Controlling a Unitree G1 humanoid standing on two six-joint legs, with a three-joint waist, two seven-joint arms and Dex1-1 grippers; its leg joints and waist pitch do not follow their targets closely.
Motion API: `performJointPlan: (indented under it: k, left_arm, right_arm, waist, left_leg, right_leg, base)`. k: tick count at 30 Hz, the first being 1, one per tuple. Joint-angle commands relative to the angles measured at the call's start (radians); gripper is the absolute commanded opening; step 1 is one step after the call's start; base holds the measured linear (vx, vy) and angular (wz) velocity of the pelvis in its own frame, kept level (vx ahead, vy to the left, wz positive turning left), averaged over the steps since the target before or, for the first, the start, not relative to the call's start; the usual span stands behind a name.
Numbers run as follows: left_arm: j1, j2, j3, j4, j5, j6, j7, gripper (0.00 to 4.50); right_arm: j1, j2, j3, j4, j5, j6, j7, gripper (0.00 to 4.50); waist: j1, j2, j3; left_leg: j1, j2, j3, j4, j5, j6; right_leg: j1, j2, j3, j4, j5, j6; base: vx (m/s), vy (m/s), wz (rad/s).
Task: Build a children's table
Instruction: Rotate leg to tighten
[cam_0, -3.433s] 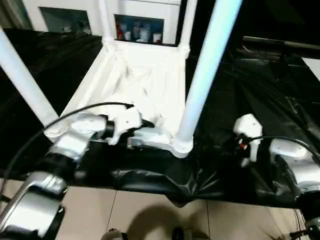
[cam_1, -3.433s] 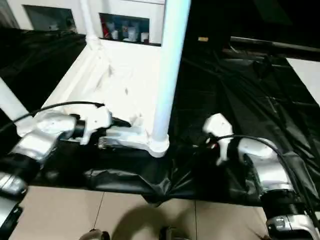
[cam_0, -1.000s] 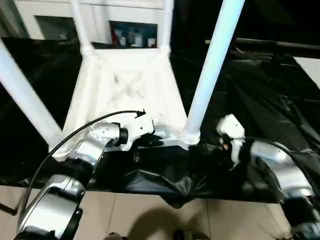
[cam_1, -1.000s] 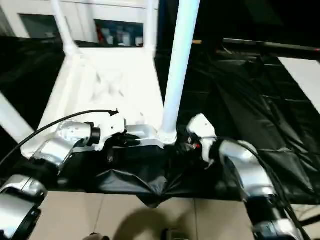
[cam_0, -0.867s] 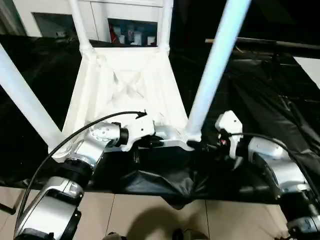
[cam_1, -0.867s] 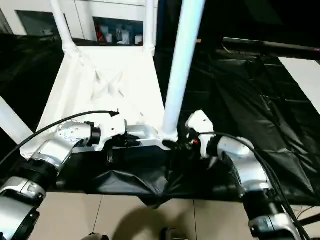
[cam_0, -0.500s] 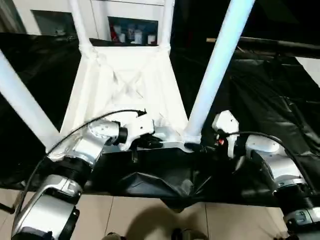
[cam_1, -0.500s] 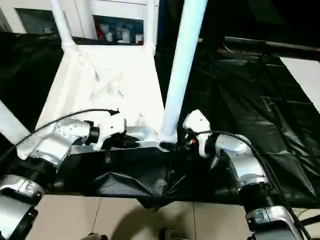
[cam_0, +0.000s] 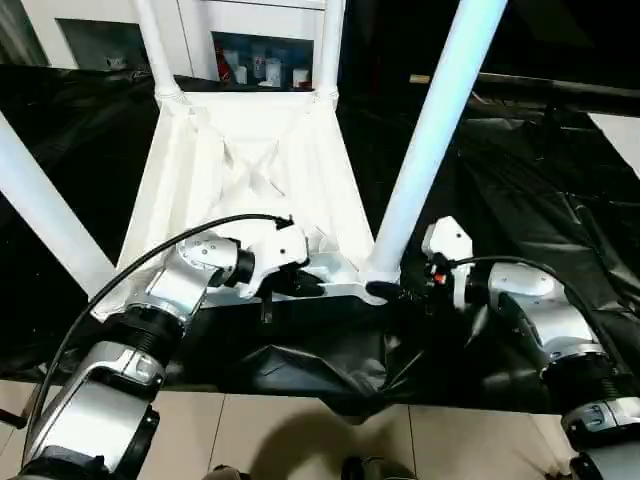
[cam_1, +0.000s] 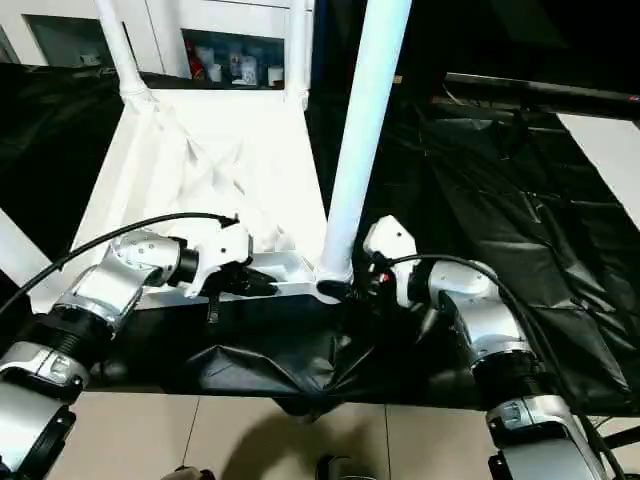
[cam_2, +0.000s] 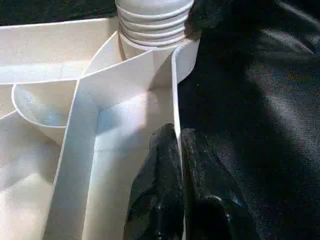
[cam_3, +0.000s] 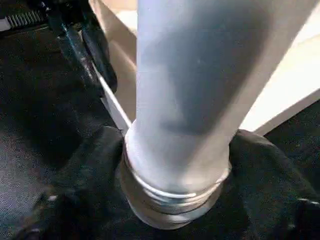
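Table top (cam_0: 250, 190) lies upside down on black sheet (cam_0: 520, 180). L wrist cam: left gripper (cam_2: 178, 150) pinched on its edge rib. R wrist cam: right gripper (cam_3: 175, 150) fingers straddle near leg (cam_3: 200, 85) base, can't tell if gripping.

A surface draped in black sheeting (cam_0: 520, 190) carries the upturned children's table (cam_0: 250, 180).

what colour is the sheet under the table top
Black: the sheet is glossy and wrinkled, seen best in the left eye view.
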Motion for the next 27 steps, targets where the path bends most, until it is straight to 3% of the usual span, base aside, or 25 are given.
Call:
performJointPlan:
  k: [1, 7, 16, 19, 21, 23, 25, 27]
  left_arm:
    - [0.043, 0.017, -0.066, 0.049, 0.052, 0.020, -0.028, 0.00]
    - [0.046, 0.022, -0.065, 0.044, 0.047, 0.020, -0.034, 0.00]
    - [0.053, 0.028, -0.066, 0.042, 0.049, 0.016, -0.042, 0.00]
    - [0.058, 0.008, -0.034, 0.052, 0.037, 0.014, 0.028, 0.00]
    - [0.053, -0.046, 0.014, 0.060, 0.018, 0.051, 0.155, 0.00]
    - [0.054, -0.058, 0.021, 0.058, 0.017, 0.063, 0.180, 0.00]
    - [0.058, -0.087, 0.018, 0.050, 0.024, 0.095, 0.222, 0.00]
    - [0.059, -0.124, 0.006, 0.043, 0.044, 0.149, 0.277, 0.00]
  right_arm:
    - [-0.019, -0.004, 0.002, 0.010, -0.010, -0.015, 0.017, 3.18]
    - [-0.039, 0.005, -0.002, 0.049, -0.008, -0.031, 0.026, 2.77]
    - [-0.045, 0.013, 0.003, 0.070, -0.010, -0.042, 0.032, 2.67]
    - [-0.040, 0.039, -0.023, 0.101, -0.026, -0.056, -0.078, 2.67]
    - [-0.021, 0.100, -0.073, 0.126, -0.032, -0.050, -0.269, 2.66]
    - [-0.013, 0.119, -0.088, 0.127, -0.031, -0.043, -0.322, 2.66]
    - [0.008, 0.170, -0.111, 0.125, -0.040, -0.026, -0.457, 2.66]
    - [0.029, 0.236, -0.137, 0.119, -0.052, -0.002, -0.620, 2.66]
  waist:
    - [0.003, -0.007, -0.053]
    - [0.002, -0.008, -0.050]
    - [0.001, -0.007, -0.047]
    - [-0.002, -0.008, -0.044]
    - [-0.007, -0.008, -0.040]
    - [-0.010, -0.011, -0.040]
    - [-0.015, -0.007, -0.035]
    - [-0.022, -0.006, -0.038]
  left_leg:
    - [0.002, 0.015, 0.003, -0.066, -0.241, 0.082]
    - [0.002, 0.016, 0.002, -0.068, -0.260, 0.075]
    - [0.003, 0.017, 0.002, -0.072, -0.267, 0.075]
    - [0.001, 0.015, 0.000, -0.074, -0.283, 0.069]
    - [0.004, 0.012, -0.001, -0.075, -0.314, 0.049]
    - [0.005, 0.011, -0.004, -0.076, -0.321, 0.036]
    - [0.009, 0.011, -0.008, -0.080, -0.345, 0.032]
    - [0.004, 0.012, -0.011, -0.086, -0.346, 0.030]
  right_leg:
    - [0.057, -0.060, 0.036, -0.080, -0.346, -0.210]
    - [0.054, -0.061, 0.037, -0.085, -0.393, -0.196]
    - [0.051, -0.061, 0.038, -0.087, -0.407, -0.193]
    - [0.049, -0.061, 0.036, -0.091, -0.450, -0.178]
    - [0.042, -0.061, 0.034, -0.100, -0.542, -0.147]
    - [0.040, -0.062, 0.034, -0.107, -0.591, -0.126]
    - [0.032, -0.062, 0.029, -0.119, -0.653, -0.094]
    - [0.038, -0.063, 0.026, -0.120, -0.639, -0.088]
  base:
    - [0.000, 0.000, 0.00]
    - [0.000, 0.000, 0.00]
    - [0.000, 0.000, 0.00]
    - [0.000, 0.000, 0.00]
    - [0.000, 0.000, 0.00]
    - [0.000, 0.000, 0.00]
    - [0.000, 0.000, 0.00]
    - [0.000, 0.000, 0.00]
